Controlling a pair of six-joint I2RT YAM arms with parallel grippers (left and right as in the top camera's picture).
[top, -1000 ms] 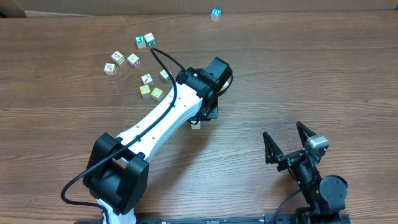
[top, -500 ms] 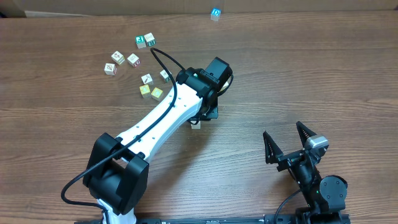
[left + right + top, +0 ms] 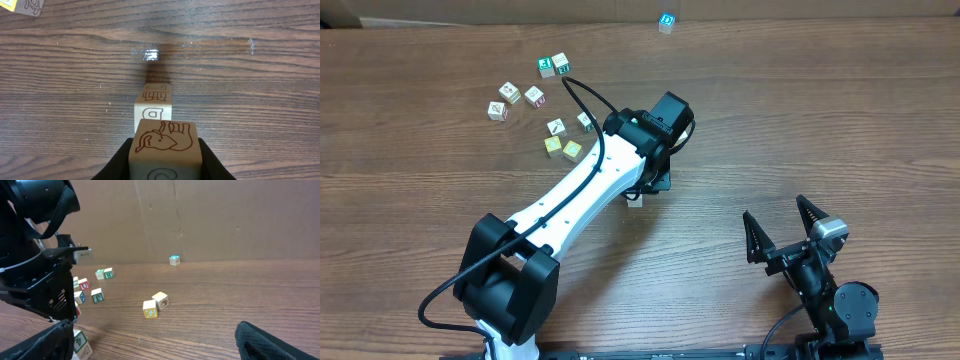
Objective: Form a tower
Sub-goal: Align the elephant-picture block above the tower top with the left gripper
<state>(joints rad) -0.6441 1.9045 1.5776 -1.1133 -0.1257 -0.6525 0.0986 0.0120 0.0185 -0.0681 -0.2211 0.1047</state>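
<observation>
Left wrist: left gripper [image 3: 165, 161] holds cube in the air above a white cube; right gripper [image 3: 785, 232] spread; twelve loose cubes [image 3: 534, 96].

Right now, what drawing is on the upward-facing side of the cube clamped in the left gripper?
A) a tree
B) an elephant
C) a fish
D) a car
B: in the left wrist view, the held cube, pinched by the left gripper, carries a reddish-brown outline of an elephant with trunk and ear plain to see.
</observation>
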